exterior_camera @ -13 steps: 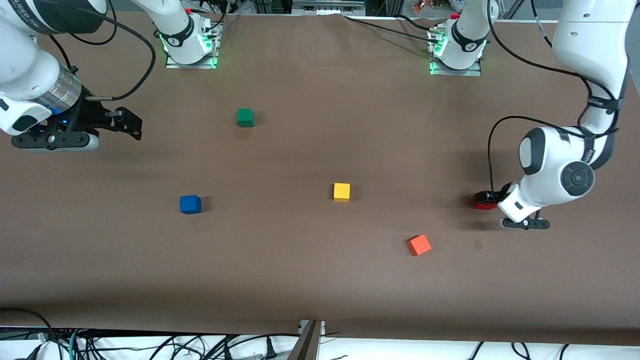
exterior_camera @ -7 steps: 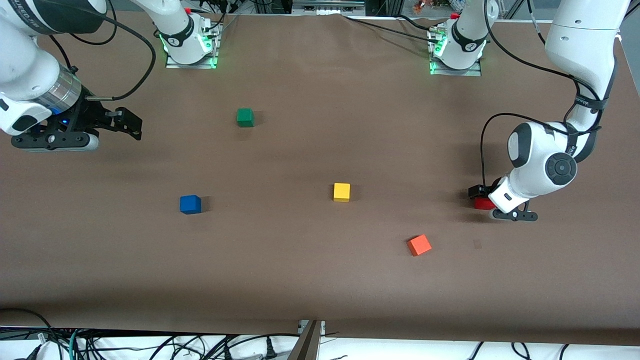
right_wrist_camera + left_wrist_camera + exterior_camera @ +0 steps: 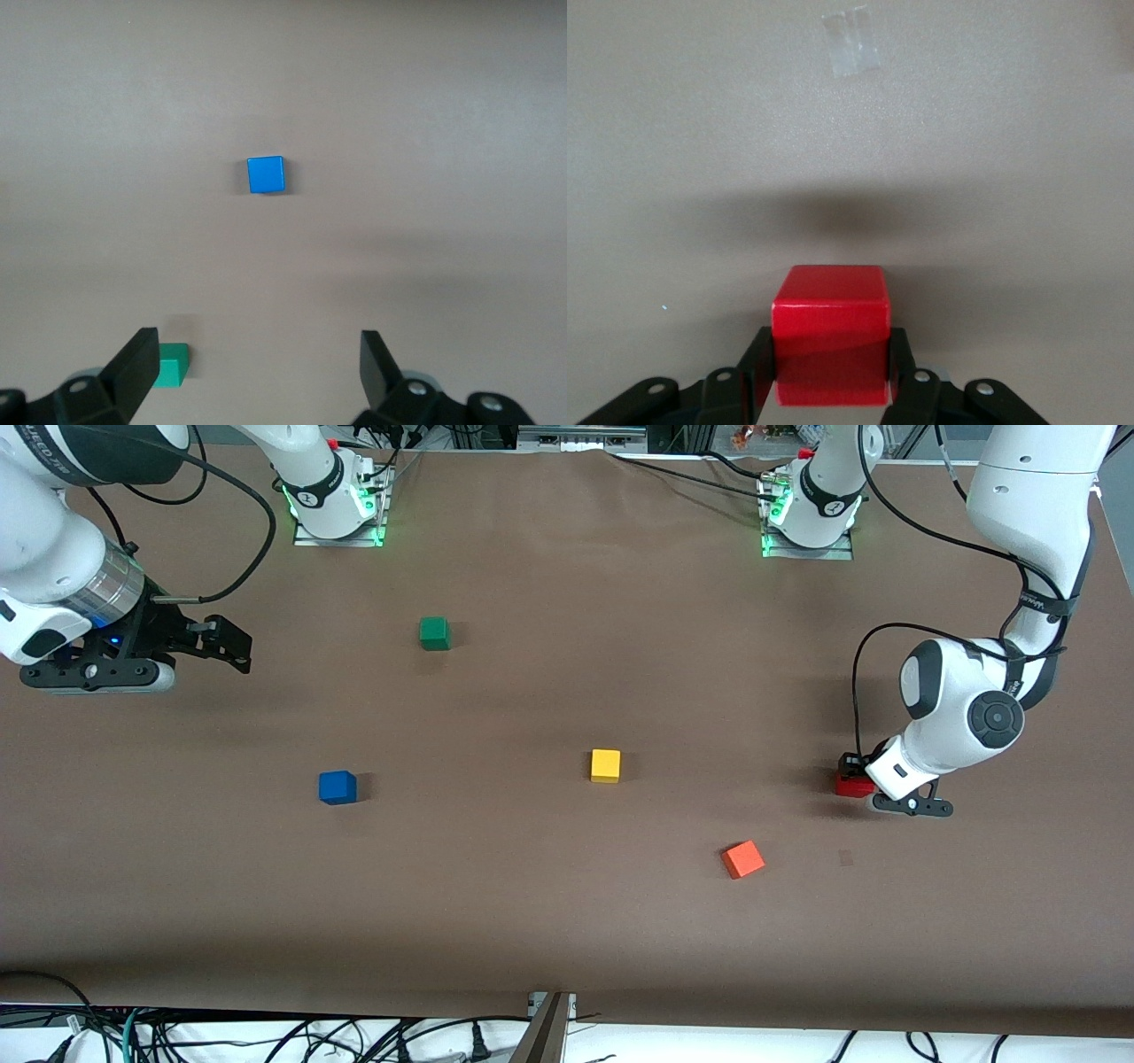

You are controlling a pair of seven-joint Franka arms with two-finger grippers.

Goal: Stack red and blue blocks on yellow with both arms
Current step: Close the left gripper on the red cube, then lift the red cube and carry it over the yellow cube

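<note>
Down at the left arm's end of the brown counter (image 3: 549, 921), the left gripper (image 3: 830, 376) sits low on the surface with its 2 black fingers (image 3: 760, 376) pinching the small matte deep red cube (image 3: 830, 332) from either side. The cube looks to be resting on the counter, its top face clear of the fingers. In the front view the red cube (image 3: 852, 784) peeks out just beside the white wrist of that arm.

The small matte bright yellow cube (image 3: 605, 765) sits alone near the middle of the counter, well apart from the red one. The small matte bright blue cube (image 3: 337, 786) lies toward the right arm's end, about as near the front camera as the yellow one.

The right gripper (image 3: 232, 642) waits in the air over the counter at its own end, its fingers (image 3: 133, 367) spread wide with nothing between them.

A lighter orange cube (image 3: 742, 859) lies nearer the front camera than the yellow one, and a small green cube (image 3: 433, 632) lies farther from it.
</note>
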